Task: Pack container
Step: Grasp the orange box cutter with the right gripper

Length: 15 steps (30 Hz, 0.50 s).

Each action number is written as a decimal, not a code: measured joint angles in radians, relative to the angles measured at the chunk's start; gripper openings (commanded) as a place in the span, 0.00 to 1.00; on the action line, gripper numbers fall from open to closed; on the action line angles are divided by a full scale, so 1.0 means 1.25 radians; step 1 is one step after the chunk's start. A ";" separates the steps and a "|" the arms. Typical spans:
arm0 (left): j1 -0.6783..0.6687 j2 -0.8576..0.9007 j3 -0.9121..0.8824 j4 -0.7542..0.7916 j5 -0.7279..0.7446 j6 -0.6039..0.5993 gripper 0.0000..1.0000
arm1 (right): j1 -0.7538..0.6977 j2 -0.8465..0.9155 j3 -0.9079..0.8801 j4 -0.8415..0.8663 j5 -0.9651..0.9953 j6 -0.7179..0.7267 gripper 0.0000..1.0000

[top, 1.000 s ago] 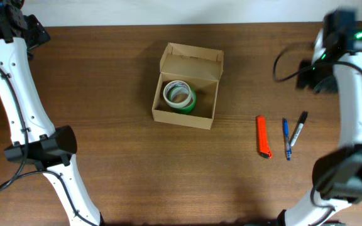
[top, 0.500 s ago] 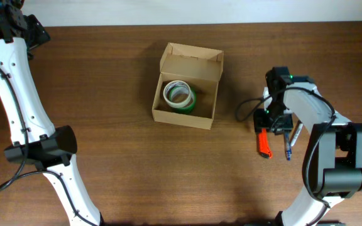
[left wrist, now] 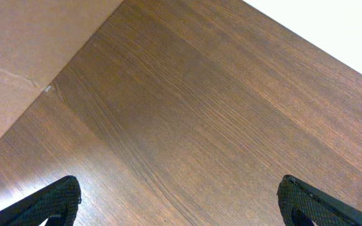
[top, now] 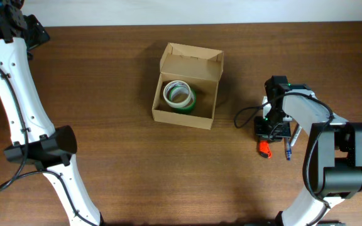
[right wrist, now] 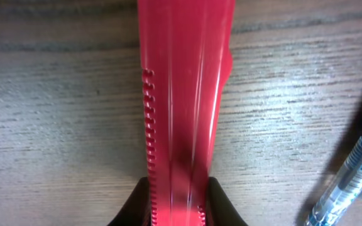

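– Right pincer (right wrist: 178, 202) is squeezed tight on the long red plastic cutter (right wrist: 182, 94). One black finger (right wrist: 137, 201) presses on each side of it.

– And the left pincer (left wrist: 181, 210)?

– It is wide open with nothing in it. It hangs over bare wood near the table's edge.

– What is the biggest thing?

– The dark brown wooden table (top: 118, 157). Next is the small light-brown cardboard box (top: 182, 119). It sits in the middle of the table, open, with its flap lid up at the far side.

– Is anything in it?

– Yes, a green roll of tape (top: 180, 95), lying flat.

– Where is the cutter?

– On the table, well to the right of the box. From above, the pincer hides most of it.

– Anything smaller?

– A thin blue pen (top: 287, 150) lies just beside the cutter, on its right. A thin white pen (top: 295, 135) lies next to that.
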 measured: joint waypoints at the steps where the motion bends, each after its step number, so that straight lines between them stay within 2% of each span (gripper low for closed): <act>1: 0.000 0.000 0.000 0.000 0.000 0.000 1.00 | 0.000 0.000 0.000 0.004 -0.001 0.000 0.08; 10: 0.000 0.000 0.000 0.000 0.000 0.000 1.00 | 0.000 -0.002 0.026 -0.004 -0.019 0.015 0.05; 12: 0.000 0.000 0.000 0.000 0.000 0.000 1.00 | 0.000 -0.002 0.085 -0.052 -0.029 0.018 0.05; 15: 0.000 0.000 0.000 0.000 0.000 0.000 1.00 | 0.000 -0.002 0.274 -0.154 -0.040 0.019 0.04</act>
